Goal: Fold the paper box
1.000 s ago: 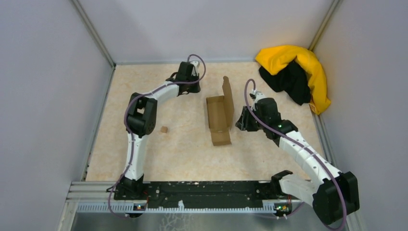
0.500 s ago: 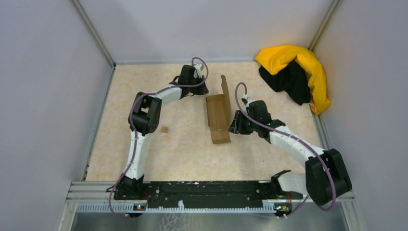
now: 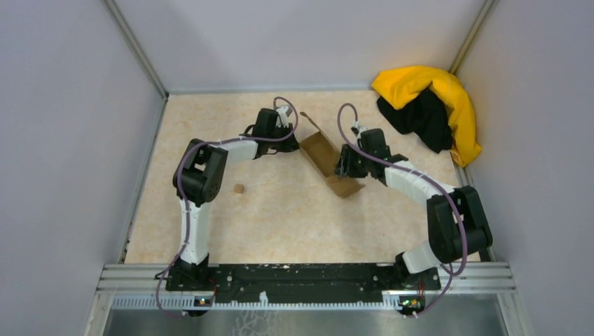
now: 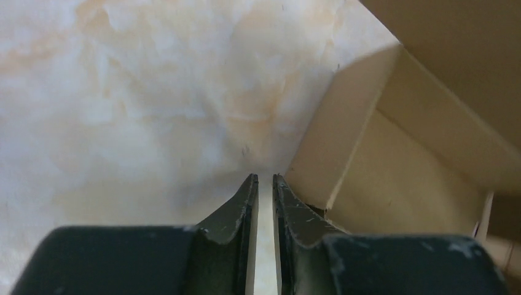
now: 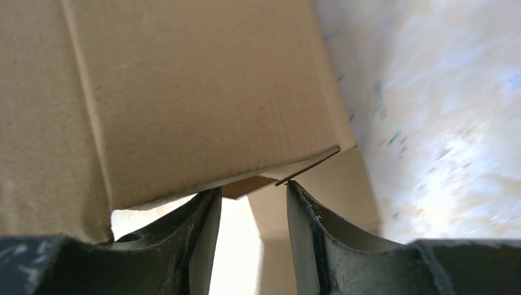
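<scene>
The paper box (image 3: 324, 155) is a brown cardboard mailer lying open and diagonal in mid-table, with one flap (image 3: 346, 186) flat toward the near side. My left gripper (image 3: 294, 137) sits low at the box's far-left corner, shut and empty. In the left wrist view, the left gripper (image 4: 264, 178) has its right finger beside a raised box wall (image 4: 399, 166). My right gripper (image 3: 342, 168) is at the box's right side. In the right wrist view, the right gripper (image 5: 252, 187) is open with a cardboard panel (image 5: 203, 92) just ahead of the tips and an edge touching them.
A tiny brown cardboard scrap (image 3: 239, 188) lies left of the box. A yellow-and-black cloth heap (image 3: 429, 105) fills the far right corner. Grey walls close the table on three sides.
The box has turned from lengthwise to diagonal and its tall upright flap still stands. The right gripper has moved in against the box; the left gripper has come down to its far-left corner.
</scene>
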You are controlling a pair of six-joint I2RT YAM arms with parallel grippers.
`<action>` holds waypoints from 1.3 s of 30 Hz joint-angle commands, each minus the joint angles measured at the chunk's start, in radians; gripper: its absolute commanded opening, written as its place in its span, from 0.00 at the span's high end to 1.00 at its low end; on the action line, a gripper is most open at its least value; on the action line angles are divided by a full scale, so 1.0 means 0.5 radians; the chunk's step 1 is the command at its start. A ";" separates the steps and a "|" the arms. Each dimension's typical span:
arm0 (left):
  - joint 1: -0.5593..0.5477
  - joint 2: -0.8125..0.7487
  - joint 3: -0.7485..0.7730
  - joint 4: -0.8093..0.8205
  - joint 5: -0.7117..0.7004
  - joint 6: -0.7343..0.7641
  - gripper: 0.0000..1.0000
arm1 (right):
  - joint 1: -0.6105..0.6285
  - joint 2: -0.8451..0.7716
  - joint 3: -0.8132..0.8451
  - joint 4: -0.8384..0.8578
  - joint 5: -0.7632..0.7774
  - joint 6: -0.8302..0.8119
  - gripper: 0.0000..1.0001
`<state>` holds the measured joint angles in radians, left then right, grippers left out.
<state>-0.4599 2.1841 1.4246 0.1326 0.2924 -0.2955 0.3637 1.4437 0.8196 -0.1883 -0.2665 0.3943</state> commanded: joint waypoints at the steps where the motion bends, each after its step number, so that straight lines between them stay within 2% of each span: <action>1: -0.039 -0.177 -0.217 0.077 0.028 -0.029 0.80 | -0.146 0.108 0.247 0.082 -0.031 -0.128 0.56; 7: -0.146 -0.373 -0.508 0.175 -0.019 -0.087 0.80 | -0.292 0.311 0.506 -0.013 -0.075 -0.258 0.53; 12: -0.216 -0.487 -0.637 0.165 -0.108 -0.072 0.80 | -0.397 0.203 0.444 0.025 -0.187 -0.238 0.50; 18: -0.217 -0.564 -0.619 0.035 -0.162 -0.018 0.80 | -0.429 0.027 0.287 0.079 -0.213 -0.153 0.45; 24: -0.215 -0.690 -0.628 -0.056 -0.177 0.013 0.80 | -0.460 0.100 0.290 0.061 -0.386 -0.131 0.42; 29: -0.216 -0.777 -0.603 -0.141 -0.184 0.032 0.80 | -0.461 0.152 0.280 -0.053 -0.207 -0.200 0.42; 34: -0.219 -0.865 -0.564 -0.242 -0.157 0.028 0.80 | -0.459 0.147 0.206 -0.034 -0.404 -0.211 0.42; 39: -0.222 -0.982 -0.539 -0.339 -0.181 0.036 0.79 | -0.460 -0.011 0.170 -0.044 -0.319 -0.177 0.42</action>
<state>-0.5671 1.7649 1.1179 0.0113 0.2054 -0.2943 0.1406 1.5246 0.9146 -0.2348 -0.4286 0.3058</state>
